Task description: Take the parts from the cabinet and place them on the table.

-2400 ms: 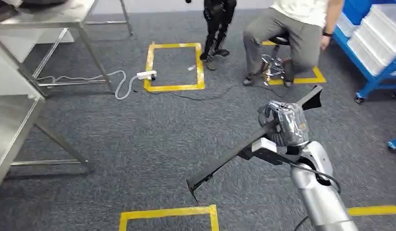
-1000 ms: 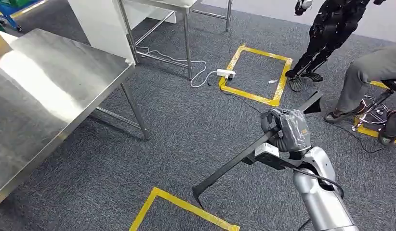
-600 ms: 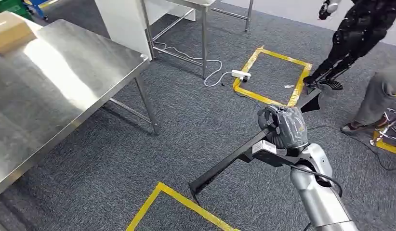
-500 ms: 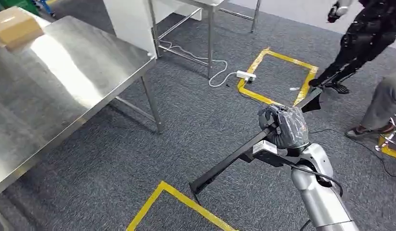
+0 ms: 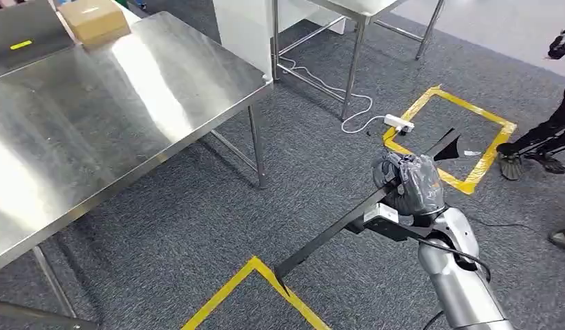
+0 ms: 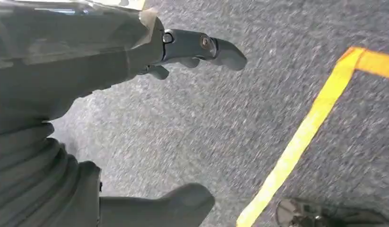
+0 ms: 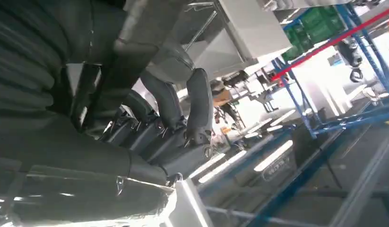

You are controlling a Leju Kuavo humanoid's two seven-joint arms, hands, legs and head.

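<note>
In the head view my right hand [image 5: 410, 182], wrapped in a clear cover, grips a long black bar-shaped part [image 5: 328, 234] near its far end. The part slants from low over the carpet by the yellow tape up past the hand to a flared tip. The right wrist view shows my right hand [image 7: 173, 109] with its dark fingers curled tightly around the part. My left hand [image 6: 88, 71] hangs over the grey carpet, thumb and fingers apart, with nothing in it. The steel table [image 5: 128, 89] stands at the left, its top bare near me.
A cardboard box [image 5: 94, 17] sits on the table's far corner. A second steel table [image 5: 352, 62] stands behind it, with a white power strip [image 5: 399, 124] and cable on the carpet. Yellow tape [image 5: 465, 134] marks squares on the floor. Dark legs and feet [image 5: 541, 144] stand at the right.
The whole view has swung round: the steel table now takes up the left, and the seated person has slid out on the right. My right hand keeps the same hold on the black part.
</note>
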